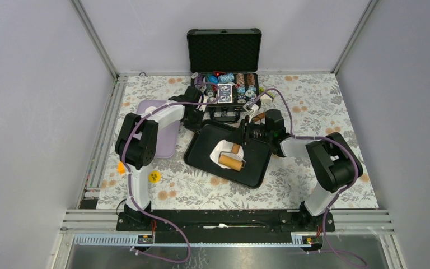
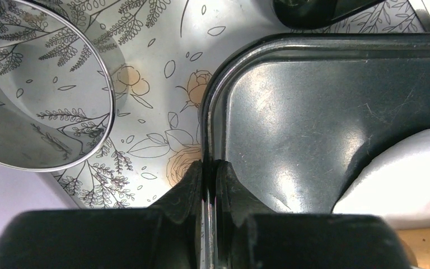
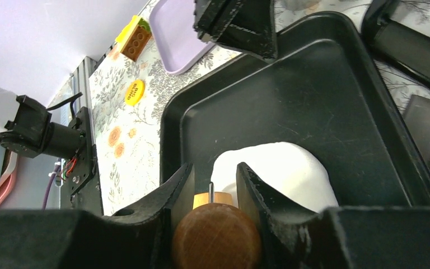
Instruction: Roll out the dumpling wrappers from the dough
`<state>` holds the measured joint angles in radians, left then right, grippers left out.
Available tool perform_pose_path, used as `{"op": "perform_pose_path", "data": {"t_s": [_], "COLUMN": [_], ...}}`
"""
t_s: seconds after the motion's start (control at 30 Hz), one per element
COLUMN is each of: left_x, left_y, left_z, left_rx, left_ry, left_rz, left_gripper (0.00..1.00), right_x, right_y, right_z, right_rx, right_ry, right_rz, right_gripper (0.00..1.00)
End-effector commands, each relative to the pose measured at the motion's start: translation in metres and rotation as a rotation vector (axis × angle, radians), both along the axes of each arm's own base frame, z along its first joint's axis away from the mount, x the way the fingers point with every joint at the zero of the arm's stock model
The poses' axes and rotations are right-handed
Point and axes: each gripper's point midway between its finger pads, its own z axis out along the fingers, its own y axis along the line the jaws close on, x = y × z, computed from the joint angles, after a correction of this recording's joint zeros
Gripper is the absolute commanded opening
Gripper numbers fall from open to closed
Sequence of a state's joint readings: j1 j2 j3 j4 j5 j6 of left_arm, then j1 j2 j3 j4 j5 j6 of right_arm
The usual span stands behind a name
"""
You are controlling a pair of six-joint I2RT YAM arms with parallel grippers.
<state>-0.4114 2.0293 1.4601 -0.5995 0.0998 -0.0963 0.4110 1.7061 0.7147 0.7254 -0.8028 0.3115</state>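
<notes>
Evidently we are in the rolling step. Our right claw (image 3: 214,175) is clamped on the round wooden end of the rolling pin (image 1: 232,161), whose barrel lies across the dough (image 3: 280,171) just below the middle of the top view. The dough is a soft, irregular white patch on the floor of the black tray (image 2: 215,106), about mid-tray. Our left claw (image 2: 208,178) is pinched shut on the tray's rim by a rounded corner, which we judge steadies the tray against the push of the pin. We see a cut disc already on the lavender tray, so we judge the task is past its start: flatten first, cut after.

The next move calls for pressing down and driving the pin along the dough while the left claw keeps the tray from sliding. The pressure should be even, so the sheet thins rather than bunches.

Room is tight. The tray's raised walls hem the pin in, and in the right wrist view bare floor opens only beyond the dough, toward the top of the frame. The steel ring cutter (image 2: 105,84) stands on the desk (image 1: 313,106) outside the tray, near the left claw, at the upper left of that wrist's view. The lavender tray (image 1: 167,143) lies to the left, and the open case (image 1: 224,50) sits above, close to both wrists.
</notes>
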Motion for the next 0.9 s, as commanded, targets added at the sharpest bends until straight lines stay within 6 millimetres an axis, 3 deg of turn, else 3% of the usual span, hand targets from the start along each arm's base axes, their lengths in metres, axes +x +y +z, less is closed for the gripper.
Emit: {"op": "perform_pose_path", "data": {"t_s": [0.0,0.13,0.3,0.43,0.5,0.6,0.73,0.87], "left_x": [-0.015,-0.015,-0.016,-0.017,-0.018,-0.018,-0.017,-0.017], "left_y": [0.005,0.005,0.007,0.003,0.001,0.002,0.003,0.003], "left_z": [-0.015,-0.016,-0.018,-0.019,-0.019,-0.019,-0.019,-0.019], "left_rx": [0.063,0.070,0.086,0.081,0.074,0.079,0.087,0.086], "left_ry": [0.053,0.056,0.054,0.060,0.064,0.066,0.064,0.063], "left_rz": [-0.096,-0.132,-0.188,-0.215,-0.229,-0.229,-0.221,-0.223], "left_gripper": [0.00,0.00,0.00,0.00,0.00,0.00,0.00,0.00], "right_x": [-0.036,-0.034,0.001,0.040,0.055,0.063,0.028,-0.009], "right_y": [-0.008,0.002,0.019,0.033,0.038,0.043,0.046,0.048], "right_z": [-0.073,-0.053,0.034,0.084,0.082,0.061,0.015,-0.015], "right_rx": [-0.173,-0.123,-0.039,-0.040,-0.060,-0.089,-0.108,-0.157], "right_ry": [0.051,0.022,-0.163,-0.256,-0.262,-0.248,-0.151,-0.119], "right_rz": [0.044,0.089,0.099,0.070,0.064,0.076,0.164,0.225], "right_gripper": [0.00,0.00,0.00,0.00,0.00,0.00,0.00,0.00]}}
